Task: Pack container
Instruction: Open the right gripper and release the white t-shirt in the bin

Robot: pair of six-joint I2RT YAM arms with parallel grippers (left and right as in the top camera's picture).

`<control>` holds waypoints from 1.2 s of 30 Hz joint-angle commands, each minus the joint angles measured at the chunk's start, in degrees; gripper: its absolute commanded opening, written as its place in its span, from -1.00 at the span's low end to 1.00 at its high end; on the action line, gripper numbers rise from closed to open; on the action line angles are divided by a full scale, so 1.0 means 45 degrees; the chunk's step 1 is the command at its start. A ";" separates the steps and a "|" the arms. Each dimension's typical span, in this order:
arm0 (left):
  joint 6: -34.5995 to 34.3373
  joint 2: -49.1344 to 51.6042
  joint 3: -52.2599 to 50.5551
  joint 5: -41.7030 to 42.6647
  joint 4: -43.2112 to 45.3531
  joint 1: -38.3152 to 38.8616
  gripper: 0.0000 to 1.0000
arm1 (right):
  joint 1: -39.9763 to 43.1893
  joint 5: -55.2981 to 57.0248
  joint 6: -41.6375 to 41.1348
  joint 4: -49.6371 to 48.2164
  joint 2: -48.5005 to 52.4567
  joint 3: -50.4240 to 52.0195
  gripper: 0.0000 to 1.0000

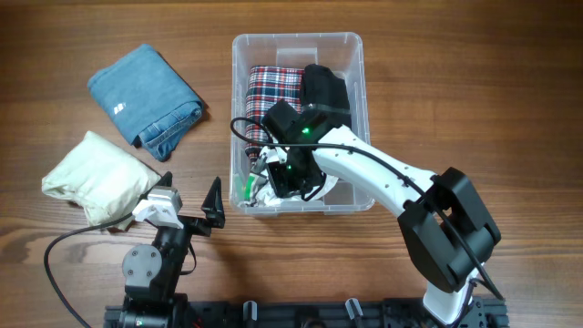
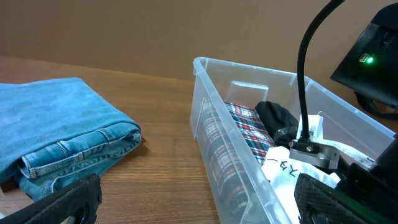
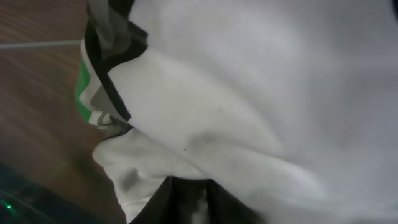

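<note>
One hand (image 1: pixel 266 179) deep in white cloth (image 3: pixel 261 93)

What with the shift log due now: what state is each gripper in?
Left gripper: open, holding nothing.
Right gripper: down in the white garment inside the container; grip cannot be told.

Blue jeans (image 1: pixel 146 100) and a cream garment (image 1: pixel 96 178) on the table (image 1: pixel 474 82); to their right, plaid cloth (image 1: pixel 273 84), black cloth (image 1: pixel 326 87), white garment (image 3: pixel 261 93).

- Container (image 1: pixel 239 100) crowded: plaid cloth (image 1: pixel 273 87) and black cloth (image 1: pixel 326 87) fill the far half, right arm (image 1: pixel 383 173) and white cloth (image 1: pixel 260 199) the near half.
- Table (image 1: pixel 510 91) right of it lies open.
- Jeans (image 1: pixel 146 98) and cream cloth (image 1: pixel 96 178) block the far left.
</note>
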State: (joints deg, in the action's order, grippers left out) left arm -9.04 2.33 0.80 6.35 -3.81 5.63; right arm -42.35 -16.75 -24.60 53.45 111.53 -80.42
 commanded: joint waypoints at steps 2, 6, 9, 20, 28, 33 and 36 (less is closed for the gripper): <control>0.0209 0.0000 -0.0097 0.0102 0.0034 0.0058 0.99 | 0.0015 0.2521 -0.0233 0.1248 -0.0573 -0.1817 -0.58; 0.0209 0.0000 -0.0097 0.0102 0.0034 0.0058 1.00 | 0.0024 0.3706 -0.0223 0.1957 -0.0889 -0.3332 -0.33; 0.0209 0.0000 -0.0097 0.0102 0.0034 0.0058 1.00 | 0.0053 0.3978 -0.0165 0.1617 -0.0894 -0.3604 -0.02; 0.0209 0.0000 -0.0092 0.0102 0.0034 0.0058 1.00 | 0.1151 0.4187 0.5115 0.0155 -0.0389 -0.3536 0.76; 0.0209 0.0000 -0.0097 0.0102 0.0034 0.0058 0.99 | 0.1617 0.2803 0.6232 -0.0845 0.0355 -0.3458 0.76; 0.0209 0.0000 -0.0097 0.0102 0.0034 0.0058 0.99 | 0.1617 0.2560 0.6144 -0.0869 0.0996 -0.3458 0.35; 0.0209 0.0000 -0.0097 0.0102 0.0034 0.0058 0.99 | 0.1617 0.2365 0.6120 -0.0899 0.1205 -0.3453 0.03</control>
State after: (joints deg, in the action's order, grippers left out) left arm -9.04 2.33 0.80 6.35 -3.81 5.63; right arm -34.98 -3.84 2.48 49.78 115.26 -96.05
